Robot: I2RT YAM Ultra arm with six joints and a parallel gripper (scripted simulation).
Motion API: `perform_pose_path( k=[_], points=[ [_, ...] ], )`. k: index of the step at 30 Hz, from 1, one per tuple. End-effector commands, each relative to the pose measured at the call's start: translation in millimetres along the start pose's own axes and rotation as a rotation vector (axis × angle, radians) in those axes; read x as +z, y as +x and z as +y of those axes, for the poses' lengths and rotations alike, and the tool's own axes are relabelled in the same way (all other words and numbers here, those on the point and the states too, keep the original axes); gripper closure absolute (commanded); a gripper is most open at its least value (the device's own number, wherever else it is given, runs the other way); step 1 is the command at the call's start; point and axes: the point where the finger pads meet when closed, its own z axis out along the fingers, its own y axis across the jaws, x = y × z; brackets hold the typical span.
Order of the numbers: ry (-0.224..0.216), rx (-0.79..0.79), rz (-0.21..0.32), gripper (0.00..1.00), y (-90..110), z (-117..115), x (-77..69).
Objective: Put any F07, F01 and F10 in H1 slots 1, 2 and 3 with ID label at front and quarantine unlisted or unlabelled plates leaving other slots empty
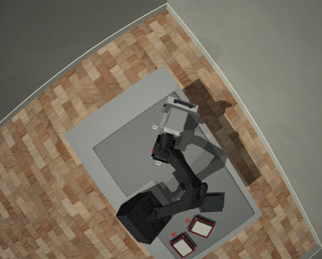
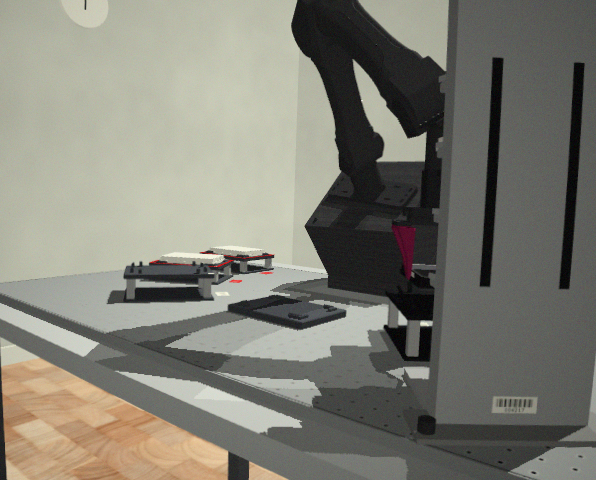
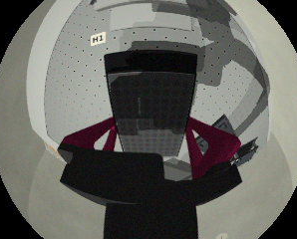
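My gripper points down, its magenta fingers on the two sides of a dark 96-well plate. It is shut on this plate, which looks level, just above a black nest on pale posts. No ID is readable on the plate; the nest's name is unreadable. The grey hotel H1 stands beside the arm; its slots and any plates in them are hidden. A cream plate and a second cream plate lie in the two red-rimmed nests.
A dark raised nest stands near the red-rimmed nests. A low dark nest lies flat between it and the hotel. The H1 deck label shows in the wrist view. The black base stands at the table's edge.
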Motion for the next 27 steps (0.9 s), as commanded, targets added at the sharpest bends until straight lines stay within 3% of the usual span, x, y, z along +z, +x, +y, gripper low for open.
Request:
perform_pose_path(
  k=[1, 27],
  points=[
    [-0.006, 0.000, -0.013, 0.14, -3, 1, -2.2],
    [-0.005, 0.000, -0.013, 0.14, -4, 1, 13.8]
  ],
)
